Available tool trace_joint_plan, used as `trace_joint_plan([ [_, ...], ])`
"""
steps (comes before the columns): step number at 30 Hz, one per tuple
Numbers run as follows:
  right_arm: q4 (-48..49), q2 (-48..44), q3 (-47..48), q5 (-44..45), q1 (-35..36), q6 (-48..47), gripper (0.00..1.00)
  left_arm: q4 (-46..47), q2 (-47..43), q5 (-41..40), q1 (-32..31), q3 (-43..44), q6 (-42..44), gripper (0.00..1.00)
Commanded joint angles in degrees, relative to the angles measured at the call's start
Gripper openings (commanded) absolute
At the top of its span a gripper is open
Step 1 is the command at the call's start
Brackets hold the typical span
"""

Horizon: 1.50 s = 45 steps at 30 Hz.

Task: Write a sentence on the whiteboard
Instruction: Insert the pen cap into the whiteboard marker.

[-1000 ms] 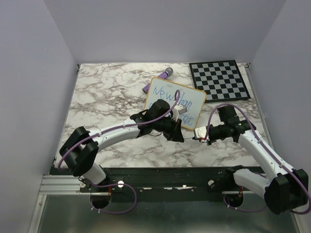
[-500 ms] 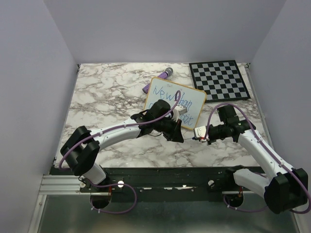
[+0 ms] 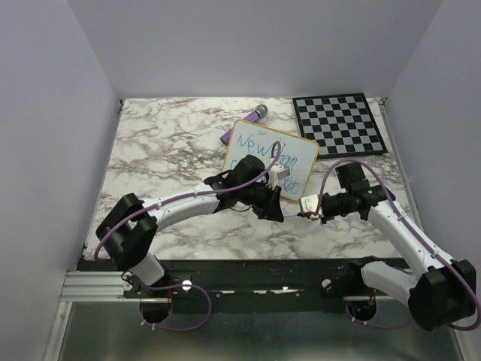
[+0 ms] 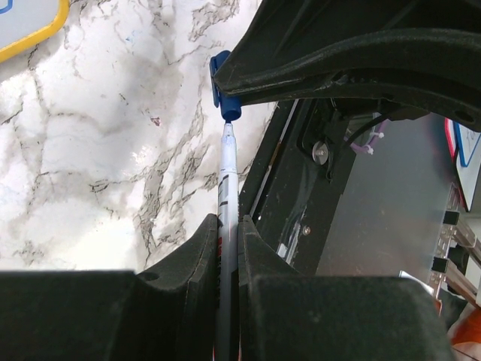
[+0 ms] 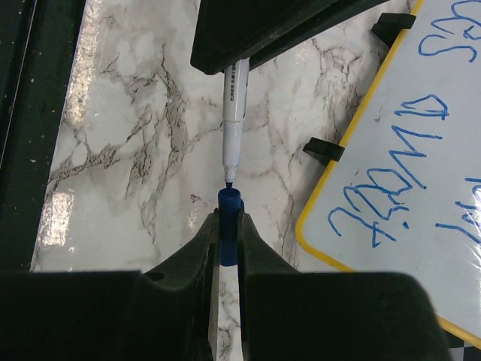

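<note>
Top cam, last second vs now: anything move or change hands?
Barely. The left arm's elbow drifted slightly right. The left gripper stays shut on the thin white marker pen, tip at the mouth of the blue cap that the right gripper still clamps. Nothing taken or released. The yellow-framed whiteboard and its blue handwritten sentence have not moved.

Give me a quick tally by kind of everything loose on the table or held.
Boards: 2 (whiteboard, checkered board)
Markers: 1 (uncapped marker, in left fingers)
Caps: 1 (blue cap, in right fingers)
Microphones: 1 (purple microphone)
Total: 5
</note>
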Motion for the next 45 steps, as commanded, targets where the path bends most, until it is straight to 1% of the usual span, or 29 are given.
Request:
trace_joint_plan([
  [1, 0.6, 0.4, 0.12, -0.83, 0.51, 0.09, 0.11, 0.74, 0.95, 0.96, -0.1, 1.64, -0.19, 0.0],
  [12, 0.87, 0.4, -0.05, -0.66, 1.3, 0.62, 0.11, 2.85, 2.27, 1.49, -0.1, 2.26, -1.5, 0.0],
  [17, 1.22, 0.49, 0.56, -0.75, 2.18, 1.85, 0.11, 2.33, 3.06, 1.14, -0.19, 2.87, -1.68, 0.0],
  [23, 1.92, 0.49, 1.44, 0.92, 3.5, 5.1, 0.11, -1.54, 4.46, -1.66, -0.54, 4.98, 0.25, 0.0],
  [30, 4.2, -0.04, 2.41, -0.13, 5.79, 11.86, 0.11, -1.55, 7.44, -4.66, -2.3, 7.44, 2.01, 0.0],
  [34, 4.91, 0.31, 2.5, -0.74, 6.93, 14.41, 0.11, 1.61, 9.38, -3.52, -2.83, 6.74, 2.19, 0.0],
  [40, 7.89, 0.84, 1.27, 0.48, 10.88, 17.22, 0.11, 6.89, 11.5, -2.9, -3.44, 5.69, 1.66, 0.0],
  [42, 9.21, 1.19, 0.92, 0.49, 11.67, 18.02, 0.1, 10.4, 11.5, -3.17, -3.62, 4.72, 1.4, 0.0],
  [43, 9.48, 1.45, 0.74, 0.14, 11.94, 18.37, 0.1, 11.97, 11.23, -3.52, -3.71, 2.89, 1.31, 0.0],
  [45, 10.7, 1.63, -0.22, -0.3, 12.2, 18.72, 0.09, 17.59, 10.62, -4.31, -4.06, 0.77, 1.22, 0.0],
])
